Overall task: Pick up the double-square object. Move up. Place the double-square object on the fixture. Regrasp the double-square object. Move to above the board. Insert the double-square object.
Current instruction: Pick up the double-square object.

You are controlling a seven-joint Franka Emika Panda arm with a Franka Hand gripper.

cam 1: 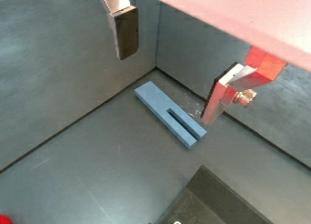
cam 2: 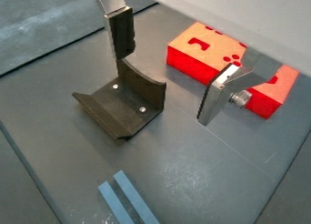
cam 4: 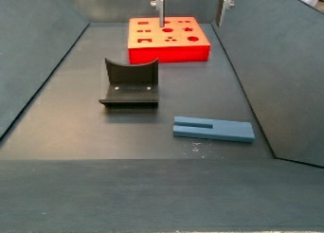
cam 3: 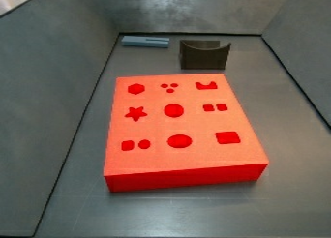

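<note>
Hand: the hand (cam 2: pixel 165 59) is hanging high above the grey floor with its fingers (cam 2: pixel 122 35) spread wide and nothing between them; in a side view (cam 4: pixel 190 4) only the two silver tips are showing at the top edge.
Double-square object: the double-square object (cam 4: pixel 213 129) is lying flat on the floor, untouched, near the fixture (cam 4: pixel 129 83) but apart from it, close to one side wall; a wrist view (cam 1: pixel 169 112) is showing it well below the fingers, not yet between them.
Step in hand: by my reckoning the pick-up is only starting, with everything after it still to come.
Doing it well: I would be lining the fingers across the bar's narrow width, centring over its middle, and coming straight down until the pads are sitting on both long sides before closing; the nearby wall is leaving little room on that side, so a skewed approach could be nudging the bar.
Shapes and surfaces: the bar is slate-blue, matte, flat and elongated, with a slot running in from one end; the fixture is dark, almost black, with a curved notch on top; the board (cam 3: pixel 181 126) is a thick bright red-orange slab with star, circle, hexagon and square cut-outs, standing well apart from the bar beyond the fixture.
</note>
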